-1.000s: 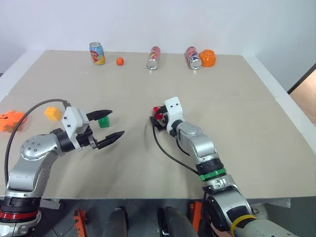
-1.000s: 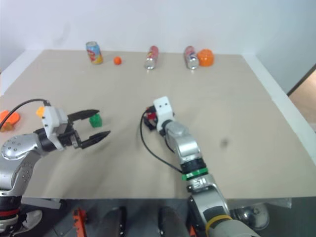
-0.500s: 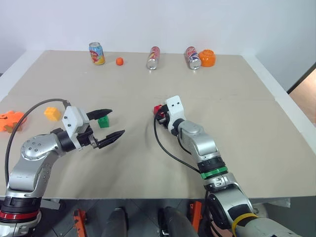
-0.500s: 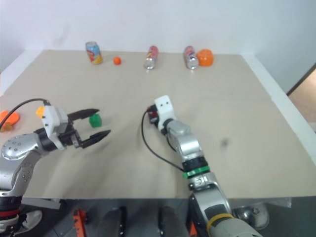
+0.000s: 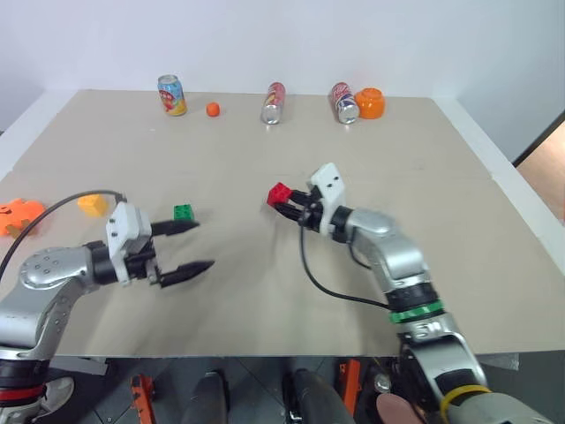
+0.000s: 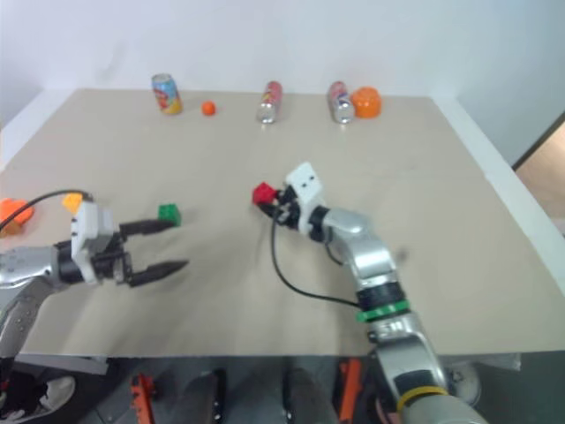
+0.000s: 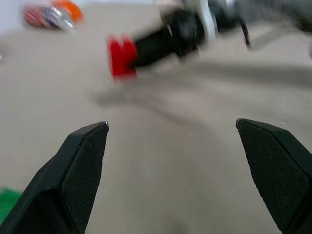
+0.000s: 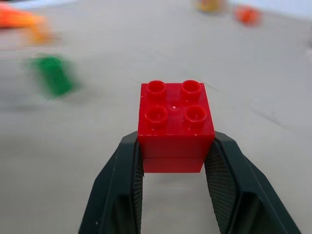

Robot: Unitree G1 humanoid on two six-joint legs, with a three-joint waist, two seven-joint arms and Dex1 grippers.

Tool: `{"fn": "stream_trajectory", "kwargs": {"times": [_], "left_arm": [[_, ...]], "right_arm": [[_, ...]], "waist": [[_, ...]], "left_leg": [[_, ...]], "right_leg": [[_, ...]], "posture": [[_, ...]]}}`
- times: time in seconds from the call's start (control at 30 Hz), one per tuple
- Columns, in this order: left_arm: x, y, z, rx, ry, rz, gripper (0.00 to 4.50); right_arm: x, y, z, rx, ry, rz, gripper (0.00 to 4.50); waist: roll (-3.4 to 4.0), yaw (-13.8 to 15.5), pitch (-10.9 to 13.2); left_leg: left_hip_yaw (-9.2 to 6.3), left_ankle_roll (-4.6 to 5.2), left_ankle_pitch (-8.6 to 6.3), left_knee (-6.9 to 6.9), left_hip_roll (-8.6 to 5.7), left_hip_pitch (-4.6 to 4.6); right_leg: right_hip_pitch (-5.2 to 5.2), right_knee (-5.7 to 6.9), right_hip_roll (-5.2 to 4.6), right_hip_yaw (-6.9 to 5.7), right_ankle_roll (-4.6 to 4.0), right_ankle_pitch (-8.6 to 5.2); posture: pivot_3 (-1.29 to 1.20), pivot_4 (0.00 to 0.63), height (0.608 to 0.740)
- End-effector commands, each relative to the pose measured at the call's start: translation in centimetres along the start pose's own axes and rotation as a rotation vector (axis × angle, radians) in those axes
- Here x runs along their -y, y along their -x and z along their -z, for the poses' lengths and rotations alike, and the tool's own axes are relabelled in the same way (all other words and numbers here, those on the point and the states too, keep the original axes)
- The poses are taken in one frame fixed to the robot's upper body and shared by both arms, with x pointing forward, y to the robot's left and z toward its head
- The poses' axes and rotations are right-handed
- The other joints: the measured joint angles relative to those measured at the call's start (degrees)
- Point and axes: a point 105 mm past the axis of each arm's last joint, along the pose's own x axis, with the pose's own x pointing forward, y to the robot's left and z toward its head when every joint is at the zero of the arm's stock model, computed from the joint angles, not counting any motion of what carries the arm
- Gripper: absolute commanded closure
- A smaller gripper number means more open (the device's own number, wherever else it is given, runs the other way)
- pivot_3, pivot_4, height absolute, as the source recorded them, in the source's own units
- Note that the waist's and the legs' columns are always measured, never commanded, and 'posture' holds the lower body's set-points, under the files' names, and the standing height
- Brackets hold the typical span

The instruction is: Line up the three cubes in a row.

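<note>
I'm holding the red cube in the R gripper, pinched on its flat sides, lifted off the table near centre. Looks light, rigid, slick plastic, so side grip w/ studs up should hold. Green cube is sitting by the open, empty L gripper; yellow cube far left.

Beige table carries green cube; yellow cube; three cans.

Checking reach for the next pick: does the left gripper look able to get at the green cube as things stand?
Probably yes: the left gripper is open, the green cube sits beside its upper finger, and nothing lies between them.
</note>
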Motion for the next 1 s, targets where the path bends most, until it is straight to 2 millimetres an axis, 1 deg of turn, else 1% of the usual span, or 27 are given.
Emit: {"fn": "stream_trajectory", "kwargs": {"times": [0.03, 0.13, 0.2, 0.27, 0.37, 0.47, 0.53, 0.63, 0.83, 1.0], "left_arm": [[0.1, 0.9, 0.8, -0.066, -0.024, 0.056, 0.16], [0.0, 1.0, 1.0, -0.076, -0.025, 0.069, 0.16], [-0.3, 0.8, 0.8, -0.063, -0.032, 0.074, 0.16], [-0.5, 0.4, 0.5, -0.042, -0.047, 0.082, 0.16], [-0.7, -0.4, 0.0, -0.014, -0.073, 0.086, 0.16], [-0.8, -0.8, -0.1, -0.002, -0.088, 0.082, 0.16], [-0.9, -1.0, -0.2, 0.011, -0.092, 0.077, 0.16], [-1.0, -1.0, -0.1, 0.019, -0.091, 0.071, 0.16], [-0.8, -1.0, 0.0, 0.031, -0.082, 0.065, 0.16], [-0.7, -1.2, 0.1, 0.033, -0.070, 0.071, 0.16]], "right_arm": [[-3.0, 2.0, -2.5, 0.059, 0.103, -0.282, 3.30], [-2.7, 3.2, -2.2, 0.022, 0.120, -0.355, 3.30], [-1.8, 3.2, -1.8, -0.009, 0.139, -0.357, 3.30], [-1.2, 3.1, -1.3, -0.040, 0.168, -0.373, 3.30], [-0.7, 2.7, -0.2, -0.099, 0.219, -0.406, 3.30], [-0.4, 2.6, 1.2, -0.149, 0.261, -0.439, 3.30], [0.0, 2.7, 1.8, -0.169, 0.273, -0.445, 3.30], [0.5, 2.9, 2.6, -0.193, 0.269, -0.454, 3.30], [0.7, 3.6, 3.2, -0.208, 0.241, -0.477, 3.30], [0.3, 3.8, 3.5, -0.219, 0.214, -0.509, 3.30]], "waist": [[0.02, -0.03, 0.01], [0.02, -0.04, 0.01], [0.02, -0.08, 0.01], [0.02, -0.08, 0.01], [0.02, -0.07, 0.01], [0.01, -0.07, 0.01], [0.01, -0.07, 0.01], [0.02, -0.08, 0.01], [0.02, -0.08, 0.01], [0.02, -0.08, 0.01]], "left_leg": [[0.00, 0.01, 0.00, 0.00, 0.01, 0.03], [-0.01, 0.01, 0.00, 0.02, 0.05, 0.11], [0.00, 0.03, 0.02, 0.04, 0.06, 0.13], [0.01, 0.07, 0.05, 0.09, 0.05, 0.16], [0.04, 0.11, 0.09, 0.12, 0.05, 0.15], [0.09, 0.11, 0.09, 0.14, 0.04, 0.15], [0.11, 0.10, 0.09, 0.11, 0.03, 0.12], [0.10, 0.10, 0.07, 0.07, 0.03, 0.07], [0.07, 0.11, 0.07, 0.05, 0.04, 0.07], [0.07, 0.11, 0.07, 0.11, 0.04, 0.08]], "right_leg": [[0.01, 0.00, 0.01, 0.00, -0.05, -0.04], [0.02, 0.01, 0.05, -0.03, -0.32, -0.13], [0.02, 0.02, 0.05, -0.03, -0.36, -0.11], [0.01, 0.02, 0.06, -0.01, -0.40, -0.08], [0.03, 0.02, 0.05, 0.01, -0.38, -0.06], [0.04, 0.02, 0.05, 0.07, -0.28, 0.00], [0.02, 0.02, 0.05, 0.09, -0.07, 0.12], [-0.03, 0.02, 0.07, 0.09, -0.02, 0.15], [-0.04, 0.04, 0.11, 0.10, -0.02, 0.15], [-0.02, 0.05, 0.11, 0.11, -0.02, 0.18]], "posture": [[0.00, 0.150, 0.740], [0.00, 0.150, 0.740], [0.00, 0.150, 0.740], [0.00, 0.150, 0.740], [0.00, 0.150, 0.740], [0.00, 0.150, 0.740], [0.00, 0.150, 0.740], [0.00, 0.150, 0.740], [0.00, 0.150, 0.740], [0.00, 0.150, 0.740]]}}
